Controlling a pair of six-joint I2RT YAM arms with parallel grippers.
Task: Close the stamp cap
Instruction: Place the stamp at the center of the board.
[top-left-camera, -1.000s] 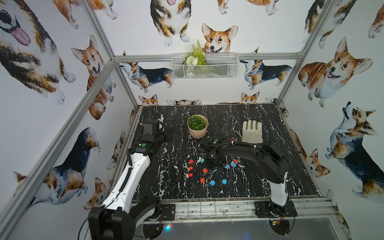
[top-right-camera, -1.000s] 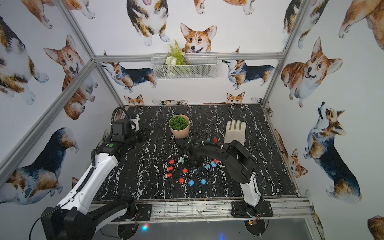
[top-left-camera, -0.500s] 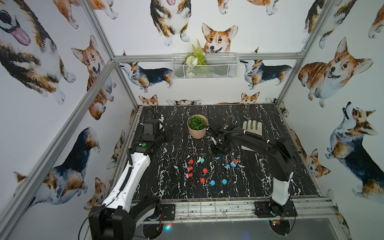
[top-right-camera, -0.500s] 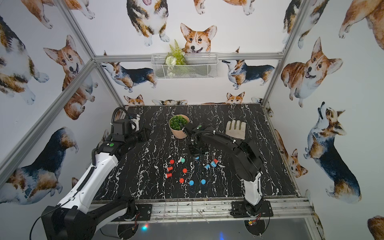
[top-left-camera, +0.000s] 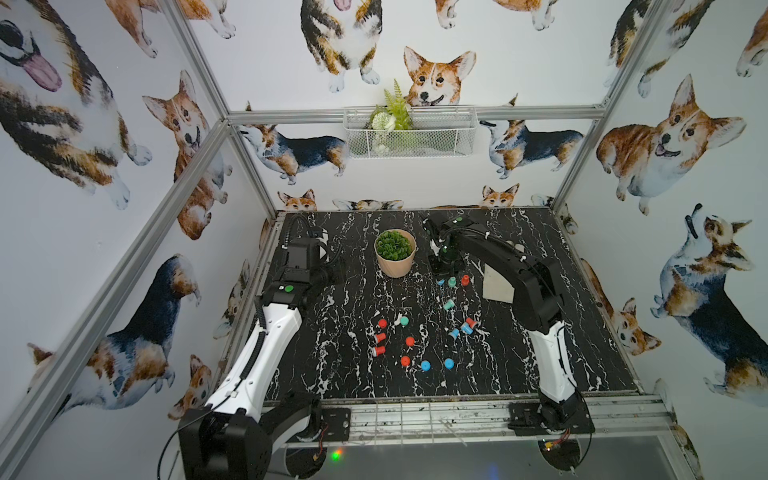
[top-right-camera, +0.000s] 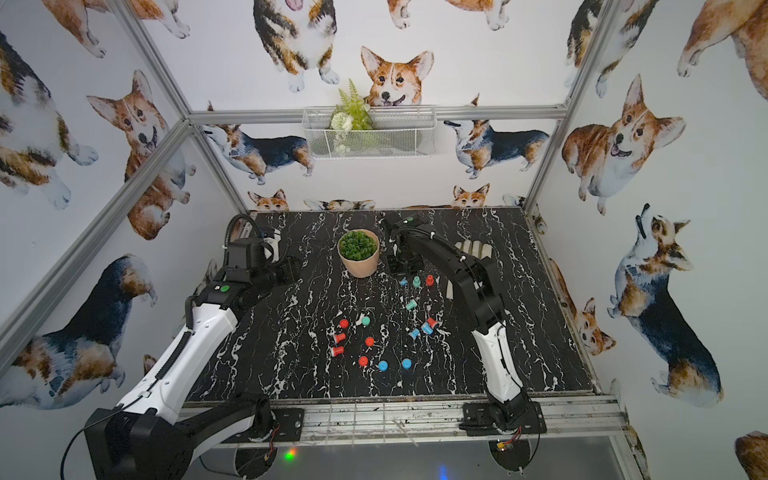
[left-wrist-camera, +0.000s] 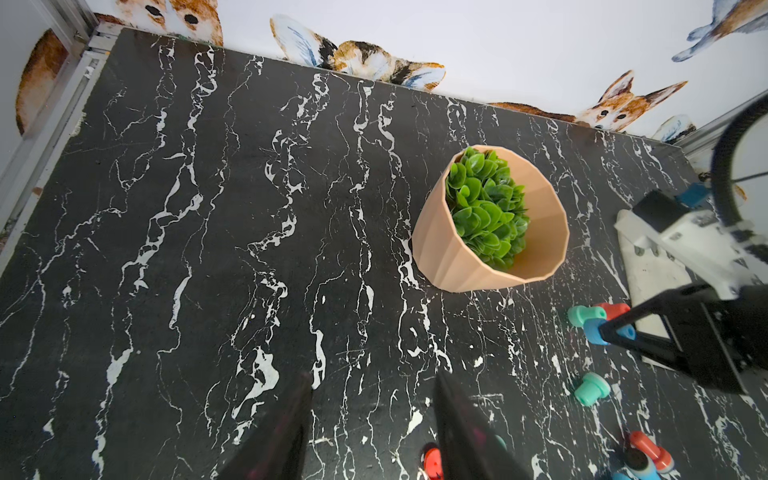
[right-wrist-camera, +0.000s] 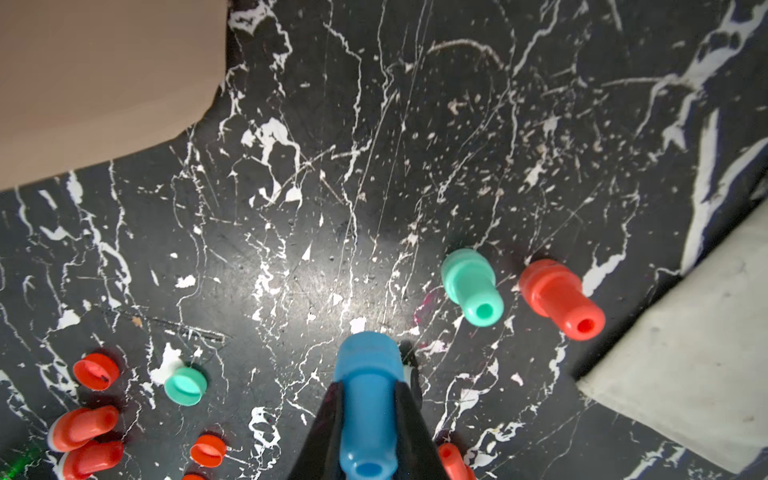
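Blue stamp (right-wrist-camera: 368, 407) is clamped between the right fingers (right-wrist-camera: 409, 432), pinched on its narrow stem with the wide end pointing down at the counter (top-left-camera: 498, 374). Cannot tell whether it touches down.

It sits toward the far edge, between the plant pot (top-left-camera: 395, 268) and the pale hand-shaped piece (top-right-camera: 473, 249). It is just beside the teal stamp (right-wrist-camera: 471, 286) and red stamp (right-wrist-camera: 559, 297), which both stand upright and apart from each other. The wide end looks capped already, but that is not certain from these views.

Handling guess: small, light, hard smooth plastic. It is round, so it can twist or slip in a pinch. The stem is the place to hold, leaving the wide end free for the cap. The cap is likely a press fit that wants a straight push; a tilt could jam it or tip the stamp.

Loose caps lie nearer the counter middle: red cap (right-wrist-camera: 96, 371), teal cap (right-wrist-camera: 185, 385). More stamps lie on toward the near edge.

Left fingers (left-wrist-camera: 286, 432) are apart with nothing between them, hovering by the left edge, well apart from the stamps.

Versus a second ago, the right arm was low over the middle cluster and now reaches out to the far row by the pot. The blue stamp came with it, I judge. Left arm unchanged.
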